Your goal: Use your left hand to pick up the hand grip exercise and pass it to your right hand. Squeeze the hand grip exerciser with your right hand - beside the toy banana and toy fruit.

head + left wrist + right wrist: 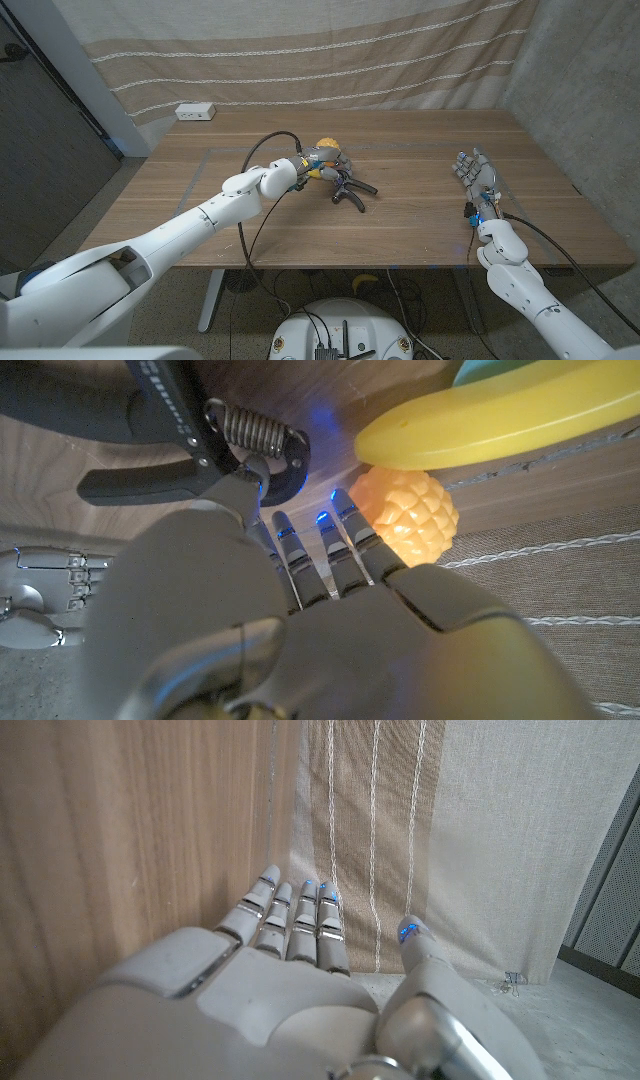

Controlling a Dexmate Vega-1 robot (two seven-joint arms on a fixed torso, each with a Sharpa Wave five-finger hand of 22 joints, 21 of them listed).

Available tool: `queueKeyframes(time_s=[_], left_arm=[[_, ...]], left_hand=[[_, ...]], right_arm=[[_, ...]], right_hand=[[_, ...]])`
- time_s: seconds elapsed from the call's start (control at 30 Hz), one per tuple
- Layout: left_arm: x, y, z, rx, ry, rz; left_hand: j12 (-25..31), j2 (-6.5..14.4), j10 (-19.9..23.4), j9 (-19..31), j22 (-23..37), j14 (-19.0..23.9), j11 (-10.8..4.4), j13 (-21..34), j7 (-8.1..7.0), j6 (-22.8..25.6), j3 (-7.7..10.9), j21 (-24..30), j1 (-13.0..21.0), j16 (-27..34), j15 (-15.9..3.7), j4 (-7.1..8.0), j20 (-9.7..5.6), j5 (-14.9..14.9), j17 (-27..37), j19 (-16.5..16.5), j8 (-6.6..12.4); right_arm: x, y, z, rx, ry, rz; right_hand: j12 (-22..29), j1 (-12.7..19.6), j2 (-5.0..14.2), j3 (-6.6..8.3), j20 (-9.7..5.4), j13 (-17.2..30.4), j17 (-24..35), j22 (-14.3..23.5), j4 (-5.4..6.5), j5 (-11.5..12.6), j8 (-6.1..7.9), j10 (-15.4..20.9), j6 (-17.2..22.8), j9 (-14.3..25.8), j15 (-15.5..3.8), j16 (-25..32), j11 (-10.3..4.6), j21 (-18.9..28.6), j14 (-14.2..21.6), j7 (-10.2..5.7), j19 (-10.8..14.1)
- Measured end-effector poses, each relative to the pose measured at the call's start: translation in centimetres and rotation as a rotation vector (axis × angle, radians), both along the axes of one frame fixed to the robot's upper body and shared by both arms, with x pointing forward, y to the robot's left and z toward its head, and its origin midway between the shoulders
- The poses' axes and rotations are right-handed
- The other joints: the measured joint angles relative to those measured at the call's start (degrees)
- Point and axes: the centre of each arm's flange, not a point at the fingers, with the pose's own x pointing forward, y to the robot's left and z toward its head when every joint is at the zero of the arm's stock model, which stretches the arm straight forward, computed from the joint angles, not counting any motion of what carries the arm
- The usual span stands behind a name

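Hand grip exerciser (350, 189) lies on the table (420, 230) at centre, handles splayed toward 4 o'clock | toy banana (500, 425) and bumpy toy fruit (410, 515) just beside it at 10 o'clock | your left hand (318, 166) reaches over them, fingers extended, holding nothing | your right hand (477, 178) at 3 o'clock, fingers straight, spread, empty.

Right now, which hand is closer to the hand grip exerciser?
Left. The left hand is right at the hand grip exerciser, by the toy banana. The right hand waits far off, fingers spread.
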Motion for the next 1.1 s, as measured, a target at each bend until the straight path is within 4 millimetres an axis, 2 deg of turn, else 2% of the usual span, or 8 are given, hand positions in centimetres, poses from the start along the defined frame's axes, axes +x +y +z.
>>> queueKeyframes(time_s=[0.37, 0.4, 0.67, 0.7, 0.73, 0.8, 0.97, 1.1], left_arm=[[-0.7, -0.3, 1.3, -0.054, -0.046, -0.039], [-0.7, -0.3, 1.4, -0.054, -0.047, -0.039], [-0.8, -0.5, 2.4, -0.057, -0.062, -0.044], [-1.4, -0.8, 3.0, -0.069, -0.114, -0.072], [-1.4, -0.9, 3.2, -0.071, -0.125, -0.076], [-1.5, -1.0, 3.4, -0.071, -0.137, -0.079], [-1.6, -1.2, 4.3, -0.072, -0.174, -0.087], [-1.7, -1.4, 4.8, -0.067, -0.201, -0.096]], left_hand=[[0.00, 0.00, 0.30, 0.00, 0.00, 0.30, -0.31, 0.28, 0.30, -0.30, -0.72, 0.38, 0.00, 0.39, 0.30, 0.26, 0.00, 0.01, -0.01, 0.00, 0.14], [0.00, 0.24, 0.30, -0.01, 0.00, 0.30, -0.31, 0.28, 0.30, -0.30, -0.72, 0.39, 0.24, 0.39, 0.30, 0.26, 0.00, 0.01, -0.01, 0.00, 0.90], [0.00, 1.46, 0.30, 0.00, -0.01, 0.30, -0.30, 0.27, 0.60, -0.59, -0.73, 0.38, -0.68, 0.39, 0.30, 0.28, 0.00, -0.28, 0.27, 0.00, 1.05], [0.00, 2.17, 0.30, 0.00, -0.01, 0.30, -0.31, 0.27, 0.60, -0.59, -0.70, 0.38, -0.72, 0.39, 0.30, 0.30, 0.00, -0.28, 0.27, 0.00, 3.61], [0.00, 3.19, 0.30, 5.79, -0.01, 0.30, -0.30, 0.27, 2.31, 1.12, -1.44, 0.38, -1.56, 0.39, 0.30, 1.36, 0.00, -0.73, 0.26, 0.00, 6.06], [-0.33, 3.22, 0.30, 9.52, -0.01, 0.30, -0.30, 0.27, 3.51, 2.31, -1.53, 0.38, -1.58, 0.39, 0.30, 1.44, 0.00, -0.75, 0.26, 0.00, 6.24], [-0.45, 3.18, 0.30, 10.72, -0.01, 0.30, -0.30, 0.55, 3.51, 2.31, -1.29, 0.38, -1.57, 0.39, 0.30, 1.68, 0.00, -0.74, 0.26, 0.00, 6.49], [-0.45, 3.01, 0.30, 11.23, -0.01, 0.30, -0.30, 0.55, 3.51, 2.31, -1.29, 0.61, -1.73, 0.14, 0.30, 1.68, 0.00, -0.74, 0.26, 0.00, 7.07]], right_arm=[[-0.4, 0.0, 0.1, -0.002, -0.014, 0.000], [-0.5, 0.0, 0.1, -0.003, -0.016, 0.000], [-0.7, -0.1, 0.0, -0.003, -0.021, 0.000], [-1.0, -0.1, -0.1, -0.006, -0.022, 0.000], [-1.1, -0.1, -0.1, -0.007, -0.023, 0.001], [-1.2, -0.1, -0.1, -0.009, -0.023, 0.001], [-1.4, -0.2, 0.0, -0.018, -0.011, 0.000], [-1.6, -0.2, 0.0, -0.030, 0.004, -0.001]], right_hand=[[-0.43, 0.00, 0.00, 0.01, 0.00, 0.00, 0.00, 0.00, -0.01, 0.00, 0.00, 0.00, 0.00, 0.00, 0.00, 0.00, 0.00, 0.00, 0.00, 0.00, 0.00], [-0.43, 0.00, 0.00, 0.17, 0.00, 0.00, 0.00, 0.00, -0.17, 0.00, 0.00, 0.00, 0.00, 0.00, 0.00, 0.00, 0.00, 0.00, 0.00, 0.00, 0.00], [-0.43, 0.00, 0.00, 0.32, 0.00, 0.00, -0.01, 0.00, -0.32, 0.00, 0.00, 0.00, 0.00, 0.00, 0.00, -0.21, 0.00, 0.00, 0.00, 0.00, 0.00], [-0.43, 0.00, 0.00, 0.32, 0.00, 0.00, -0.01, 0.00, -0.32, 0.00, 0.00, 0.00, 0.00, 0.00, 0.00, -0.21, 0.00, 0.00, 0.00, 0.00, 0.00], [-0.43, 0.00, 0.00, 0.32, 0.00, 0.00, -0.01, 0.00, -0.32, 0.00, 0.00, 0.00, 0.00, 0.00, 0.00, -0.21, 0.00, 0.00, 0.00, 0.00, 0.00], [-0.43, 0.00, 0.00, 0.50, 0.00, 0.00, -0.01, 0.00, -0.50, 0.00, -0.17, -0.01, 0.00, 0.00, 0.00, -0.21, 0.00, 0.00, 0.00, 0.00, 0.00], [-0.83, 0.92, -0.92, 1.05, 0.00, 0.00, -0.11, -0.13, -1.67, 0.00, -0.66, -0.44, -1.40, 0.00, 0.00, -0.64, -0.43, 0.00, 0.00, -0.93, 0.00], [-1.27, 1.45, -1.44, 1.12, 0.00, 0.00, -0.15, -0.13, -2.42, 0.00, -1.06, -1.04, -2.40, 0.00, 0.00, -0.85, -0.62, 0.00, 0.00, -0.72, 0.00]])
